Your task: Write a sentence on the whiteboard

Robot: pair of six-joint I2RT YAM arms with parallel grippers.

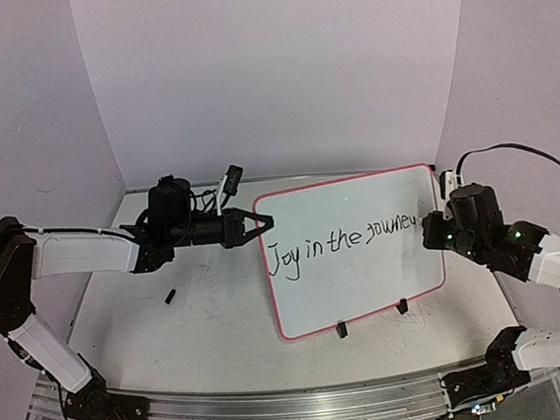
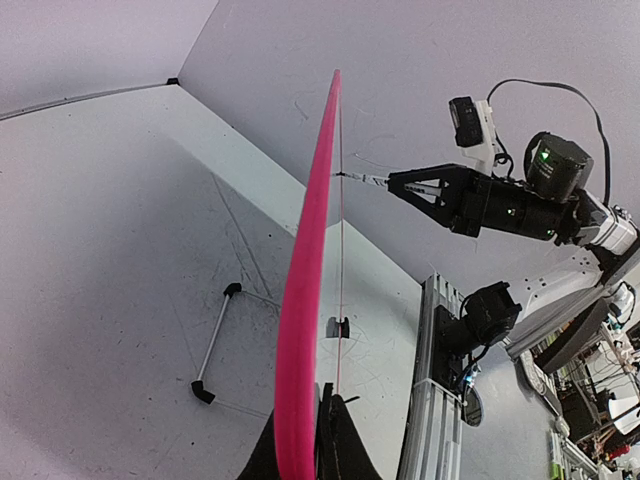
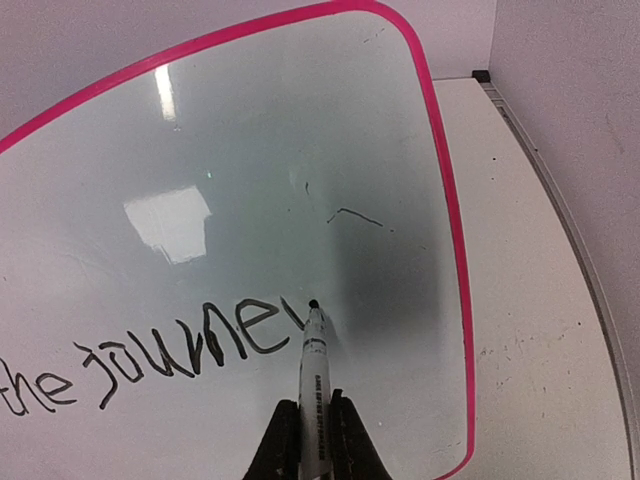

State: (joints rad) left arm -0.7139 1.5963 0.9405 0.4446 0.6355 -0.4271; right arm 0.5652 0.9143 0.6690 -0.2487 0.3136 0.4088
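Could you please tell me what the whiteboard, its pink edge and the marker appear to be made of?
The whiteboard looks like a glossy coated sheet: bright reflections show on it. Its pink edge seems to be smooth plastic or rubber, evenly coloured with a soft sheen. The marker looks like white plastic with printed lettering and a dark tip.

You can read one line of black handwriting on the whiteboard (image 1: 367, 286): "Joy in the journe", closed by a last stroke shaped like a "v" or an unfinished "y". From the right wrist view you get only its end, "the journe" plus that stroke. The marker (image 3: 313, 385) carries dark print along its barrel, too small for you to read. The scrawls on the tabletop (image 1: 210, 306) spell nothing legible
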